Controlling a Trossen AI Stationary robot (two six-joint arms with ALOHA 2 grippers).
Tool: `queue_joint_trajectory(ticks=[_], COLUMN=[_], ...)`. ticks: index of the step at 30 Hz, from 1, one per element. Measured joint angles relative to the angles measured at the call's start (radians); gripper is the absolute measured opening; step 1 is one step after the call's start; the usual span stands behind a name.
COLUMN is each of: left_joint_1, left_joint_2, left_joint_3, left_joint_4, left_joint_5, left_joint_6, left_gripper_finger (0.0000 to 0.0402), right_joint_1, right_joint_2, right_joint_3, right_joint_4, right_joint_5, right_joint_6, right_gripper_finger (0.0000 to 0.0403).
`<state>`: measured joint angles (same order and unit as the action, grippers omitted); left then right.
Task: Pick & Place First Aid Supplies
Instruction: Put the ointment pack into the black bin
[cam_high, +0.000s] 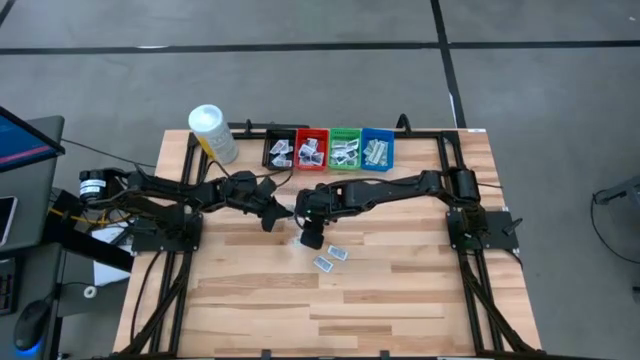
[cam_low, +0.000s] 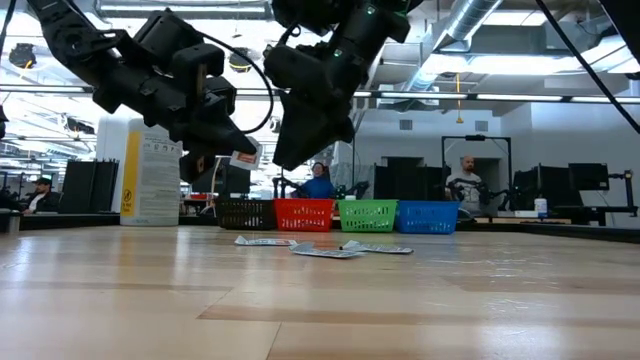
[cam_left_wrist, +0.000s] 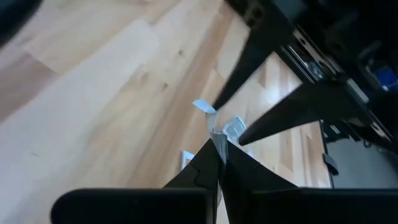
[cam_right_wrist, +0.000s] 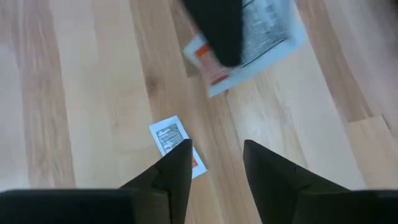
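Overhead, left tool (cam_low: 240, 155) pinches a packet (cam_low: 243, 158); right tool (cam_right_wrist: 214, 165) gapes above wooden table (cam_high: 400, 290).

Big open workshop: grey concrete floor (cam_high: 300, 60) with dark seams, exposed ducts (cam_low: 480, 40) overhead, bright ceiling lights, black monitors (cam_low: 590, 178) on far desks, people (cam_low: 462, 180) seated back there.

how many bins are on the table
4, in a row at the far edge: black bin, red bin, green bin, blue bin. None looks hidden.
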<state>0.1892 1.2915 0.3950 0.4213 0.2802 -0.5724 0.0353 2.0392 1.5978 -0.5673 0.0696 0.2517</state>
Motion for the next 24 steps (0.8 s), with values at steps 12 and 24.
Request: queue_joint_trajectory(ticks=[12,24], left_joint_1=[0.165,0.305], left_joint_2=[0.0,0.0], left_joint_3=[0.0,0.062], left_joint_4=[-0.001,-0.001], left_joint_5=[0.087,0.092], left_joint_6=[0.0,0.074], left_gripper_finger=[0.0007,0.0006], right_joint_1=[0.023,0.016], right_joint_2=[0.0,-0.169], right_joint_3=[0.0,-0.171], right_joint_4=[-0.008,-0.081], right_joint_5=[0.09,0.211], right_joint_6=[-0.05,-0.041], right_gripper_finger=[0.0098,0.0098])
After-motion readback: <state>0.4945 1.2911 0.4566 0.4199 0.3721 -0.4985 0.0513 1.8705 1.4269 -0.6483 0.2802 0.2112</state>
